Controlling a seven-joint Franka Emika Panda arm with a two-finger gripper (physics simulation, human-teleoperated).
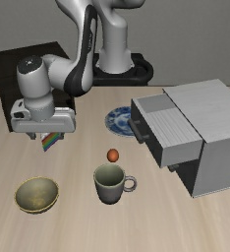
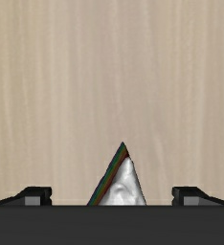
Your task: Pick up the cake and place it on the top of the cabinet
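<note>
The cake (image 1: 52, 143) is a wedge-shaped slice with rainbow layers, lying on the wooden table near the exterior view's left. In the wrist view the cake (image 2: 121, 184) points away from my hand, its white side facing me. My gripper (image 1: 47, 135) hangs right over it, low to the table. The gripper (image 2: 112, 197) is open, one fingertip (image 2: 33, 194) and the other well apart on either side of the slice, neither touching it. The grey cabinet (image 1: 207, 118) stands at the exterior view's right, its flat top bare.
The cabinet's top drawer (image 1: 164, 128) is pulled out toward the table's middle. A blue-patterned plate (image 1: 118, 119) lies beside it. In front are a small orange ball (image 1: 113, 156), a green mug (image 1: 111, 183) and an olive bowl (image 1: 36, 195).
</note>
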